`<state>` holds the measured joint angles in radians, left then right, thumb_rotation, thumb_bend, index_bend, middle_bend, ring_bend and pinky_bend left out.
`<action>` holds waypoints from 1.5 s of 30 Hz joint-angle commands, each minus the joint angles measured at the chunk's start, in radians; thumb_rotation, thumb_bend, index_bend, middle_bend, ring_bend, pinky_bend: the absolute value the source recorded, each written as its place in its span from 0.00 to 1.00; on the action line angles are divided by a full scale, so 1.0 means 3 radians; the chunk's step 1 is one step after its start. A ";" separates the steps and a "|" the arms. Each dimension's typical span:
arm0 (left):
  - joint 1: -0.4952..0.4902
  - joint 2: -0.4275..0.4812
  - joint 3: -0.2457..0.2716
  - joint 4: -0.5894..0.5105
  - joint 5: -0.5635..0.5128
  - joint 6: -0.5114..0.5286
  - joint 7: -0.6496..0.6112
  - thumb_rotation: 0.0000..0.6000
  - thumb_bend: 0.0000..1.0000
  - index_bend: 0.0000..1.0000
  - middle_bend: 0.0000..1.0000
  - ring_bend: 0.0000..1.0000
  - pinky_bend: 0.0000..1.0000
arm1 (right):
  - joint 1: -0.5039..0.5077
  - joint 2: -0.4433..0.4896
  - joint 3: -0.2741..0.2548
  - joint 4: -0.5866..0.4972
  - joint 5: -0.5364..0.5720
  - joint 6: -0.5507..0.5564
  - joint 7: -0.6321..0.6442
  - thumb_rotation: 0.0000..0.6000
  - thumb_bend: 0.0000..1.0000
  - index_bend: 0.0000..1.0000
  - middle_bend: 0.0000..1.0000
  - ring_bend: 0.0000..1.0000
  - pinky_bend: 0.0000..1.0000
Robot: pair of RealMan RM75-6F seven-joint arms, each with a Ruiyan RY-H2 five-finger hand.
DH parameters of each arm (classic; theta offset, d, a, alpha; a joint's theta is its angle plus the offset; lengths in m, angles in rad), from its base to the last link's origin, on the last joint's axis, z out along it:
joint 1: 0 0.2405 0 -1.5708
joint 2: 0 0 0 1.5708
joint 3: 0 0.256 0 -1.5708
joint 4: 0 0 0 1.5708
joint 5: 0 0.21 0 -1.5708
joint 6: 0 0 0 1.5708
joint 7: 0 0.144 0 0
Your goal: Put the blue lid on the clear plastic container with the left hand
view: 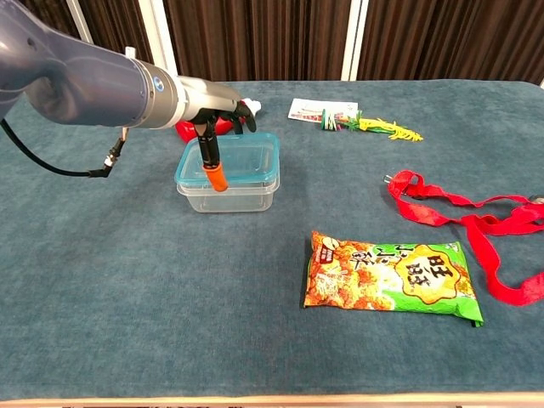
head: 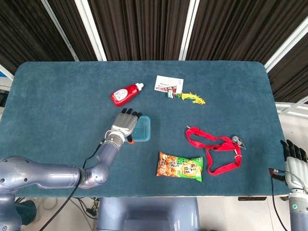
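The blue lid [head: 143, 129] [view: 244, 156] lies flat on top of the clear plastic container [view: 246, 194], which stands left of the table's middle. In the head view the lid hides the container. My left hand [head: 124, 123] [view: 211, 109] is over the lid's left end. Its fingers reach across the top and its orange-tipped thumb runs down the front edge, so it still grips the lid. My right hand [head: 292, 155] hangs off the table's right front corner, fingers apart and holding nothing.
A red sauce bottle [head: 125, 94] [view: 184, 129] lies just behind my left hand. A snack bag [head: 179, 166] [view: 393, 276] lies in front and to the right, with a red lanyard [head: 214, 149] [view: 463, 217] beyond it. A card [head: 168, 83] and yellow-green clips [head: 191, 97] sit further back.
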<state>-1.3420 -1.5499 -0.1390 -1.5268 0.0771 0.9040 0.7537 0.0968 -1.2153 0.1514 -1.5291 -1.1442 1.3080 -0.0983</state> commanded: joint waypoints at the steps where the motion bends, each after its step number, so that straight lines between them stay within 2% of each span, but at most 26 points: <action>1: 0.0010 -0.0003 -0.0005 -0.0004 0.0015 0.0002 -0.0001 1.00 0.18 0.13 0.37 0.00 0.02 | 0.0000 -0.0001 0.0001 0.0002 0.0000 0.0002 0.0000 1.00 0.27 0.04 0.00 0.00 0.00; 45: 0.0141 -0.0144 0.0000 0.0090 0.0224 0.0051 0.0105 1.00 0.17 0.13 0.35 0.00 0.01 | -0.0006 0.0018 0.0007 -0.0020 0.0001 0.0007 0.0014 1.00 0.27 0.04 0.00 0.00 0.00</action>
<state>-1.3000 -1.5928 -0.1388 -1.5001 0.1442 0.9195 0.7853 0.0951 -1.2099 0.1535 -1.5351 -1.1438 1.3101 -0.0941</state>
